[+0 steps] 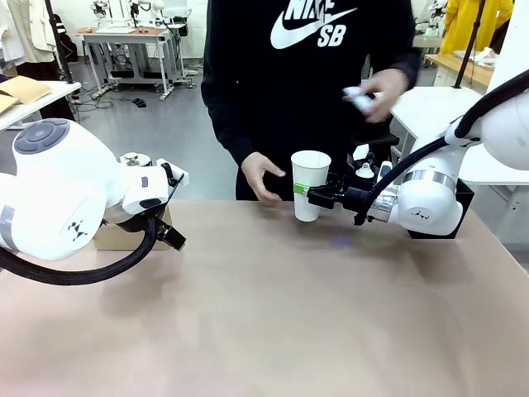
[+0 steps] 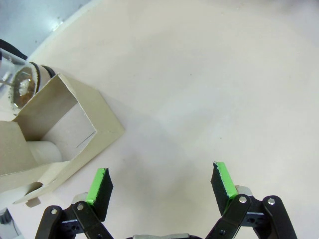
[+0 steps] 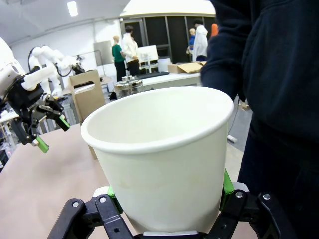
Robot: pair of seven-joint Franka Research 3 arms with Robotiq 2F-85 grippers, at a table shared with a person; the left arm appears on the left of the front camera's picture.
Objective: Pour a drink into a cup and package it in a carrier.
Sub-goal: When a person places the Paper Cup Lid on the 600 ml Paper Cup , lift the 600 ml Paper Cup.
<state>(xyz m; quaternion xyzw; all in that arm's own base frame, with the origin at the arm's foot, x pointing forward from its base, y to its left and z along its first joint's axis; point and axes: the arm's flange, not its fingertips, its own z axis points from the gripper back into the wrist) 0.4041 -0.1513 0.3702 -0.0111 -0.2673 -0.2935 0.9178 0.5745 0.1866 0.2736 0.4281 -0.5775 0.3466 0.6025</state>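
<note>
The right pincer (image 1: 309, 192) is pinching the cup (image 1: 310, 184) about halfway up its side, its green pads pressed against the white paper on either side. The cup stands upright near the far edge of the table (image 1: 273, 314). From this angle I can't say for sure whether its base rests on the table or sits just above it. In the right wrist view, the cup (image 3: 164, 159) is bare and dry inside, and the pads (image 3: 227, 182) hug its wall.

A person in a black hoodie (image 1: 306, 74) stands across the table. Their open hand (image 1: 263, 177) is just beside the cup but apart from it. Their raised hand (image 1: 376, 89) holds something small and white, too blurred to name.

On the other side, the left pincer (image 1: 170, 207) is spread wide with nothing between its fingers. In its own wrist view, the left pincer (image 2: 162, 183) hangs over bare table. The brown cardboard carrier (image 2: 65, 134) lies just beside one finger without touching it. In the front view, the carrier (image 1: 116, 238) sits low on the table, mostly hidden behind the left arm and well apart from the cup.
</note>
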